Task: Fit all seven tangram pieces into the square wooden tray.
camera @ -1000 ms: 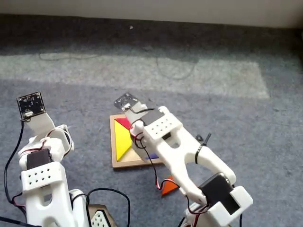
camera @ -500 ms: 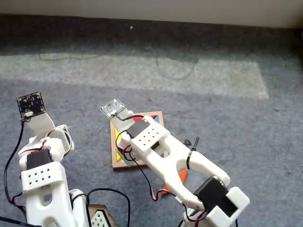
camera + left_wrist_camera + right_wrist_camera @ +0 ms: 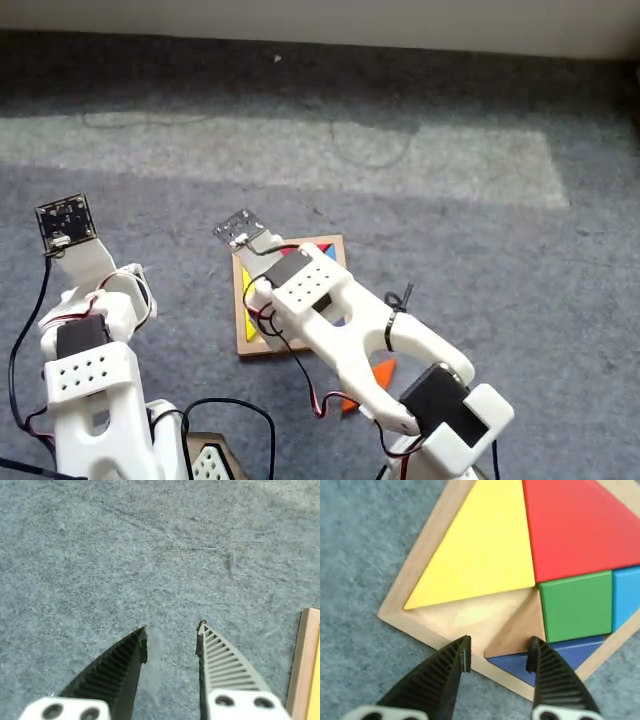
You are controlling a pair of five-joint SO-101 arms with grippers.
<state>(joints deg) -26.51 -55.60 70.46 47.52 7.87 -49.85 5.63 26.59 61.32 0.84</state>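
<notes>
Right pincer [image 3: 498,647] half open, empty, over tray [image 3: 415,625] bare slot, frame centre; left pincer [image 3: 171,630] open, empty; orange piece [image 3: 380,372] loose under arm, lower centre; risk: tips snag rim, shift tray

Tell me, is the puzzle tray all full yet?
Not full. Bare wood shows in the tray beside the yellow triangle, and an orange piece lies outside it.

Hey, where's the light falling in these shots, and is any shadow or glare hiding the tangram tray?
High view: a pale band of light crosses the carpet beyond the wooden tray, which sits in softer, even light. Right wrist view: yellow triangle and red triangle evenly lit, no glare hiding anything. Left wrist view: flat light, no hard shadows.
</notes>
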